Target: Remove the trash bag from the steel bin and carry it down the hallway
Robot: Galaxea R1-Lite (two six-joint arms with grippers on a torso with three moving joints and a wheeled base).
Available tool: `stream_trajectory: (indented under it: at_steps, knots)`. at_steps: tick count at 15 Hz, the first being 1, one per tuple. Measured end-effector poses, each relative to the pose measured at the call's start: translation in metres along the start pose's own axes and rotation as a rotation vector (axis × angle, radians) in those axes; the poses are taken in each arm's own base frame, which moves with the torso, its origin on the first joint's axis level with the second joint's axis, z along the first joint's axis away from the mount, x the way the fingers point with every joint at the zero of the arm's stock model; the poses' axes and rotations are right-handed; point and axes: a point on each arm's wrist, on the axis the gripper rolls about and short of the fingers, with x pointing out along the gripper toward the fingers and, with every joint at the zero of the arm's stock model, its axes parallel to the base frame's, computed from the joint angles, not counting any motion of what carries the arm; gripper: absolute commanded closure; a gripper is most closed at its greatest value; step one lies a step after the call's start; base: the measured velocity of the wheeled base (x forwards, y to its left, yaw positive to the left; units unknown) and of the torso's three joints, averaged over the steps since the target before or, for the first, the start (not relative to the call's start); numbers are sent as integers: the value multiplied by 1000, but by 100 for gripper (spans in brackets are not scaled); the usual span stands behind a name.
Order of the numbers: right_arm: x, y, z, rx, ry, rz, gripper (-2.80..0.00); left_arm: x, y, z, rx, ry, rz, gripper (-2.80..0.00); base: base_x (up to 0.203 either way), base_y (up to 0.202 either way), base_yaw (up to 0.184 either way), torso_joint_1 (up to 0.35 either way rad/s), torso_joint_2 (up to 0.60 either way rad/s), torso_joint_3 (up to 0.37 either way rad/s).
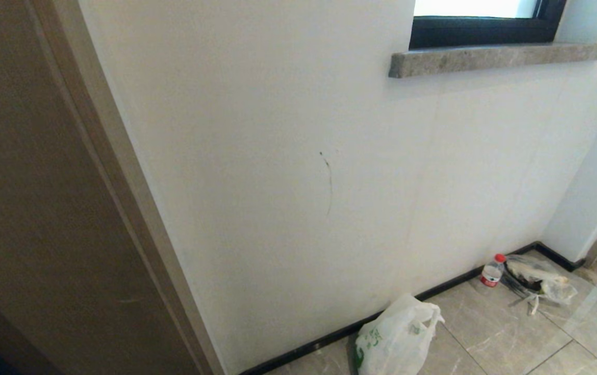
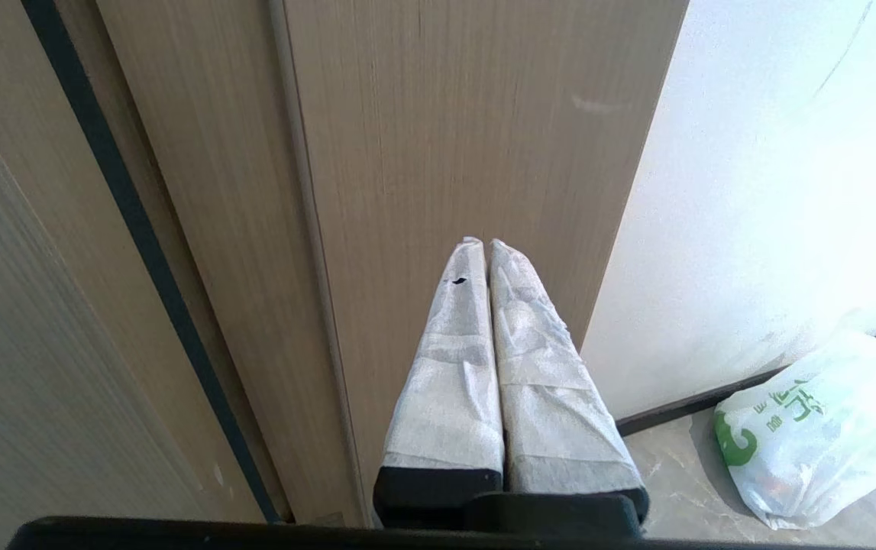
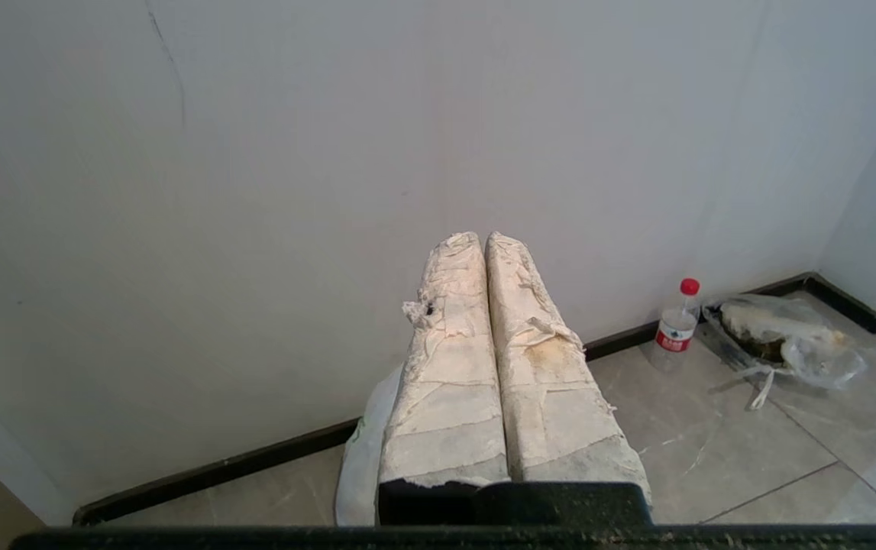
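Observation:
The white trash bag with green print lies on the hallway floor tiles against the dark baseboard; the left wrist view also has the trash bag. A sliver of the trash bag shows behind the right fingers. The steel bin is out of view. My left gripper is shut and empty, held up in front of a wooden door frame. My right gripper is shut and empty, above the floor facing the white wall. Neither gripper touches the bag, and neither arm shows in the head view.
A small water bottle with a red cap stands by the baseboard. Beside it lies a see-through bag with dark contents. A wooden door frame fills the left. A stone window sill juts from the wall above.

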Motion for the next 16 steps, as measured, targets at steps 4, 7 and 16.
stream_trajectory:
  at_steps: [4,7,16]
  knots:
    - [0,0,0,0,0,0,0,0,0,0,7,-1,0,0,0,0,0,0,0,0]
    - [0,0,0,0,0,0,0,0,0,0,7,-1,0,0,0,0,0,0,0,0]
    - [0,0,0,0,0,0,0,0,0,0,7,-1,0,0,0,0,0,0,0,0]
